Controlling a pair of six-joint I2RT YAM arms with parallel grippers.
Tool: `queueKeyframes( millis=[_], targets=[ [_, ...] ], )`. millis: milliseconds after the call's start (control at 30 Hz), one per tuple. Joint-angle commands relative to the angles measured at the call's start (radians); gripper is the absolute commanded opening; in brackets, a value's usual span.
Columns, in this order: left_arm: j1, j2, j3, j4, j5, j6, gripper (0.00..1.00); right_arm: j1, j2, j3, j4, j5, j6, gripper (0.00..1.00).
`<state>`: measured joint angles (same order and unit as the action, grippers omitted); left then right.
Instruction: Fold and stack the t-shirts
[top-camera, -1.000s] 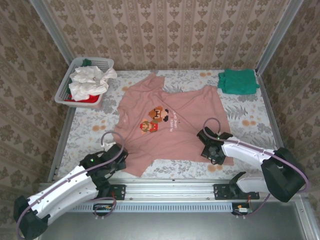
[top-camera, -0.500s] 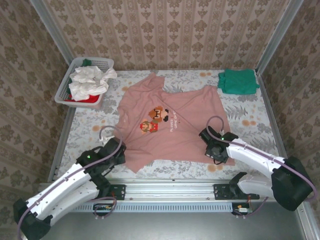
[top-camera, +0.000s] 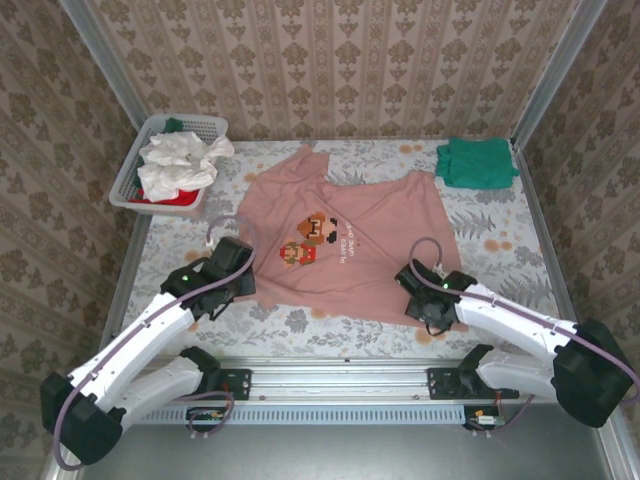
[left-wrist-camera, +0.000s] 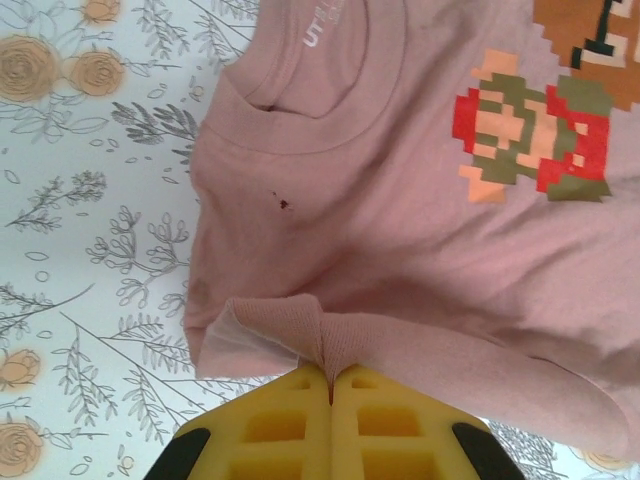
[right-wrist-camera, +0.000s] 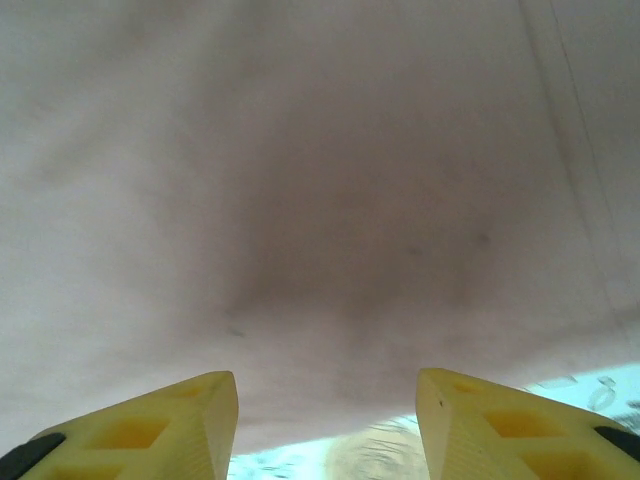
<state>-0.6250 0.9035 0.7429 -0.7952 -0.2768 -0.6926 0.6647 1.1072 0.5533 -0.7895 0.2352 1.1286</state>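
- Your left tool (left-wrist-camera: 330, 372) is clenched on a pinched fold at the left edge of the dusty-pink t-shirt (top-camera: 350, 270).
- Your right tool (right-wrist-camera: 325, 380) is released, its fingers apart just over that shirt's near right corner.
- The dusty-pink t-shirt lies spread mid-tabletop (top-camera: 510, 250).
- The teal t-shirt (top-camera: 476, 161) sits in the far right corner.

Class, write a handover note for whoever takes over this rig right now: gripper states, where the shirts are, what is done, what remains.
Left gripper: shut on the pink t-shirt, pinching an edge on its left side.
Right gripper: open, low over the same shirt's near-right part.
Teal t-shirt: folded, far right corner.
White t-shirt and red t-shirt: crumpled in the basket.
Remaining: fold the pink one, stack it, then the basket shirts.
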Motion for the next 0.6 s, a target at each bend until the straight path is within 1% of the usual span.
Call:
queueKeyframes(
  millis=[0,67,167,267,333,467,533,567],
  targets=[
    [0.058,-0.001,0.016,0.005,0.003,0.071,0.00,0.008,-0.036,-0.044,-0.010,0.006,0.082,0.54],
    [0.098,0.000,0.016,0.010,0.023,0.098,0.00,0.009,-0.023,-0.037,-0.003,0.008,0.080,0.55],
    [0.143,-0.006,0.024,0.007,0.041,0.125,0.00,0.009,0.041,-0.040,0.030,-0.005,0.074,0.56],
    [0.159,-0.014,0.020,0.011,0.054,0.137,0.00,0.009,0.092,-0.065,0.087,-0.008,0.087,0.55],
    [0.163,-0.014,0.019,0.011,0.063,0.145,0.00,0.008,0.112,-0.080,0.122,-0.012,0.094,0.53],
    [0.165,-0.012,0.010,0.020,0.081,0.153,0.00,0.009,0.143,-0.089,0.155,-0.019,0.095,0.39],
    [0.191,-0.015,0.009,0.022,0.088,0.151,0.00,0.014,0.139,-0.088,0.151,-0.018,0.094,0.29],
    [0.190,-0.016,0.007,0.024,0.093,0.150,0.00,0.015,0.128,-0.082,0.139,-0.014,0.093,0.23]
  ],
)
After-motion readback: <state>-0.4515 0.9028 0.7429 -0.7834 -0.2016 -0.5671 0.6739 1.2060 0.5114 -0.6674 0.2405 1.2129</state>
